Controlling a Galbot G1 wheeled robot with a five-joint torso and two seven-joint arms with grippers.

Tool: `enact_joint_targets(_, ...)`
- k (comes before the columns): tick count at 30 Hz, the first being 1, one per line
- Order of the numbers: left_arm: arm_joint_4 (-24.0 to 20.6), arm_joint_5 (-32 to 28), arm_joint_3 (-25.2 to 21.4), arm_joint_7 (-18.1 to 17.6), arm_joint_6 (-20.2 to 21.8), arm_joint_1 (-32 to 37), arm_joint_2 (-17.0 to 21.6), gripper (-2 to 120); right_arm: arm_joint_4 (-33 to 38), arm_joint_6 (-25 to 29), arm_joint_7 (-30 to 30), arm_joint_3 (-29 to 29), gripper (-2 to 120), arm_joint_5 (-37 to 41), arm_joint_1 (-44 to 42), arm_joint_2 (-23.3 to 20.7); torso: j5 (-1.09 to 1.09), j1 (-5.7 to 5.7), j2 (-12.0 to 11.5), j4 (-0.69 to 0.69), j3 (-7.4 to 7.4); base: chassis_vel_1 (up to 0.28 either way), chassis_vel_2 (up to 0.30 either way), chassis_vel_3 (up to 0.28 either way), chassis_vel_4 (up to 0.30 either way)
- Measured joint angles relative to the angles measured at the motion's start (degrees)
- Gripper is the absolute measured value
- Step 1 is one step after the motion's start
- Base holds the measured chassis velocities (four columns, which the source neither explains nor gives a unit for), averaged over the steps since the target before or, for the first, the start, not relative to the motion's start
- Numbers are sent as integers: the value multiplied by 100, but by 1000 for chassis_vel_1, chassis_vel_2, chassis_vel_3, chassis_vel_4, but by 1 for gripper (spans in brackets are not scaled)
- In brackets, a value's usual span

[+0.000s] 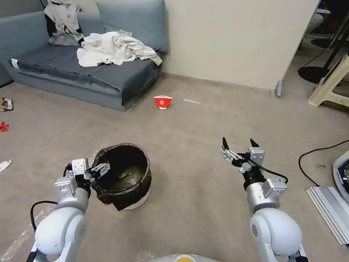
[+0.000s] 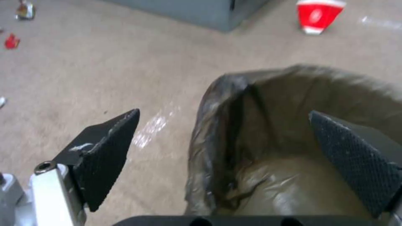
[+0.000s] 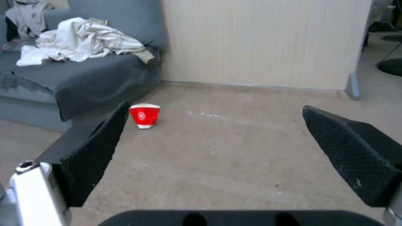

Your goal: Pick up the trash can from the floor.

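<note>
The trash can point(image 1: 125, 178), a small round white bin lined with a dark crinkled bag, stands on the beige carpet floor point(image 1: 196, 120) in front of me, left of centre. My left gripper point(image 1: 99, 170) is open at the can's near-left rim. In the left wrist view the left gripper point(image 2: 223, 113) straddles the bag-covered rim point(image 2: 209, 125): one finger point(image 2: 105, 157) is outside over the carpet, the other point(image 2: 356, 157) is inside the can. My right gripper point(image 1: 238, 142) hangs open over bare carpet to the right, holding nothing; the right wrist view shows the right gripper point(image 3: 215, 106) the same way.
A red-and-white paper bowl point(image 1: 162, 102) sits on the carpet near the grey sofa point(image 1: 91, 78), which has clothes on it. Litter point(image 1: 5, 104) lies at the far left. A black cable point(image 1: 316, 153) and metal rails point(image 1: 327, 209) lie at the right.
</note>
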Motion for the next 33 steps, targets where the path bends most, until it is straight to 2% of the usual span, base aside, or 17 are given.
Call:
enact_joint_targets(11,745,-284,144,-27,283,-535,179,100,-89,5,6,-6,100,-13,32,39,0,0,0,0,0,0,0,0,0)
enact_joint_targets(22,1003,-472,203,-79,531,-698,191,100,-137,15,15,-22,100,-21,31,51,0,0,0,0,-1,0,0,0,0)
enact_joint_targets(25,1072,-485,228,-158,565,-739,183,95,-170,25,16,-36,100,-22,32,54,0,0,0,0,0,0,0,0,0)
enact_joint_targets(28,1148,-474,253,-225,594,-787,165,82,-198,44,17,-45,100,-23,41,56,0,0,0,0,-1,0,0,0,0)
enact_joint_targets(29,1148,-474,253,-225,594,-787,165,82,-198,44,17,-45,100,-23,41,56,0,0,0,0,-1,0,0,0,0)
enact_joint_targets(33,1251,-444,281,-272,617,-850,155,64,-244,120,26,-49,100,-23,64,58,0,0,0,0,0,0,0,0,0)
